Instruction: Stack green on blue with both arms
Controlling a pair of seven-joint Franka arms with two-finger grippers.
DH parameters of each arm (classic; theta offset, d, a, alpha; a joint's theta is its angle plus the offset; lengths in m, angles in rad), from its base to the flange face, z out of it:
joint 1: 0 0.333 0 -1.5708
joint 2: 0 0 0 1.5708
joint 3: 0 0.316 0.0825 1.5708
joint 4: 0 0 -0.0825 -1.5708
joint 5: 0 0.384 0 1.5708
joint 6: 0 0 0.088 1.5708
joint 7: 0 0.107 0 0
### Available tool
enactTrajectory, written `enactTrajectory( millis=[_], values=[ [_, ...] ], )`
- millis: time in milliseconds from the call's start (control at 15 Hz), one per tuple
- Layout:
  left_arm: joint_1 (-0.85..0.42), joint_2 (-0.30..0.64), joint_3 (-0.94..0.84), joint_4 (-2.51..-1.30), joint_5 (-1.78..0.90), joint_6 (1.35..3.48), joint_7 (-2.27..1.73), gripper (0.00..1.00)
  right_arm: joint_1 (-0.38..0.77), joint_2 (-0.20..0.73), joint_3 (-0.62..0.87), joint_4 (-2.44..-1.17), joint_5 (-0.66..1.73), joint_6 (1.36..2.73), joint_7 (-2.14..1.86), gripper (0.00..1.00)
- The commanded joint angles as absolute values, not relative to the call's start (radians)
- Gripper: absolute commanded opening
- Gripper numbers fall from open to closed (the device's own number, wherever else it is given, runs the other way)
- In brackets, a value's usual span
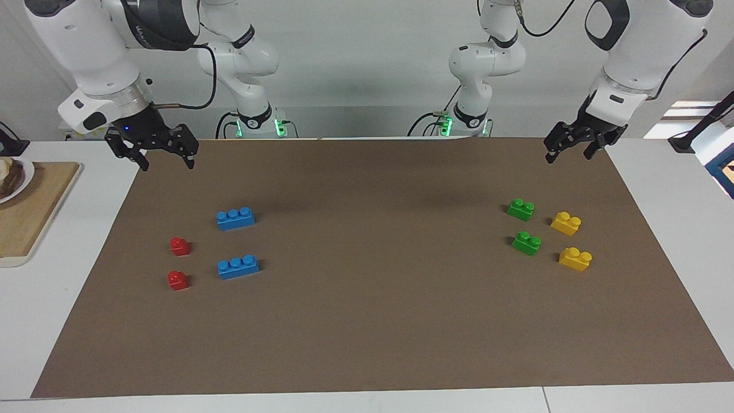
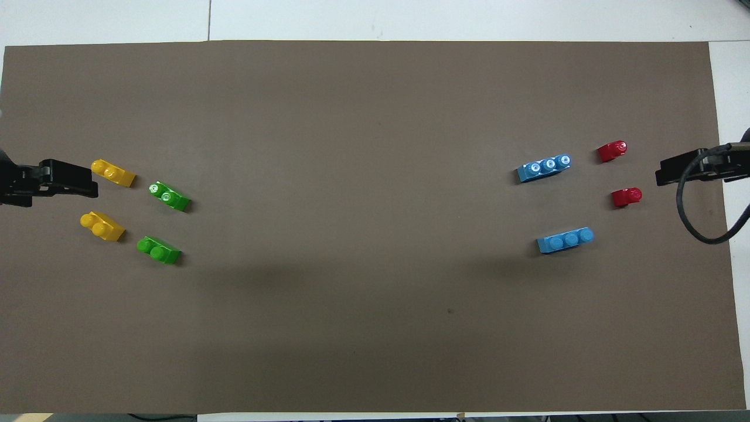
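Observation:
Two green two-stud bricks lie on the brown mat toward the left arm's end, one nearer to the robots [image 1: 520, 209] [image 2: 158, 250] and one farther [image 1: 526, 242] [image 2: 170, 196]. Two blue three-stud bricks lie toward the right arm's end, one nearer [image 1: 235, 218] [image 2: 565, 240] and one farther [image 1: 238, 267] [image 2: 544, 167]. My left gripper [image 1: 569, 156] [image 2: 88, 179] hangs open and empty over the mat's edge at its own end. My right gripper [image 1: 166, 163] [image 2: 662, 174] hangs open and empty over the mat's edge at its own end. Both arms wait.
Two yellow bricks [image 1: 566, 223] [image 1: 575, 258] lie beside the green ones, closer to the left arm's end. Two small red bricks [image 1: 180, 246] [image 1: 178, 280] lie beside the blue ones. A wooden board [image 1: 23, 212] with a plate sits off the mat at the right arm's end.

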State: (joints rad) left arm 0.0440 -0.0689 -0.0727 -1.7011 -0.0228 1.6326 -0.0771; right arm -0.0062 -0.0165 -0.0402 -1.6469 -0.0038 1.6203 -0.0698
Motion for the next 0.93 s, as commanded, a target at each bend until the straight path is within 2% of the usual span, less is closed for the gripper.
enactTrajectory(
  millis=[0, 667, 867],
  values=[
    [0.052, -0.080, -0.075, -1.697, -0.035, 1.615, -0.075, 1.00, -0.017, -0.037, -0.028, -1.672, -0.023, 1.634, -0.048, 1.00],
    [0.052, -0.081, -0.075, -1.701, -0.035, 1.615, -0.083, 1.00, -0.017, -0.038, -0.029, -1.661, -0.021, 1.695, -0.097, 1.00],
    [0.052, -0.090, -0.075, -1.727, -0.035, 1.646, -0.198, 1.00, -0.017, -0.034, -0.029, -1.661, -0.021, 1.735, -0.017, 1.00]
  ],
)
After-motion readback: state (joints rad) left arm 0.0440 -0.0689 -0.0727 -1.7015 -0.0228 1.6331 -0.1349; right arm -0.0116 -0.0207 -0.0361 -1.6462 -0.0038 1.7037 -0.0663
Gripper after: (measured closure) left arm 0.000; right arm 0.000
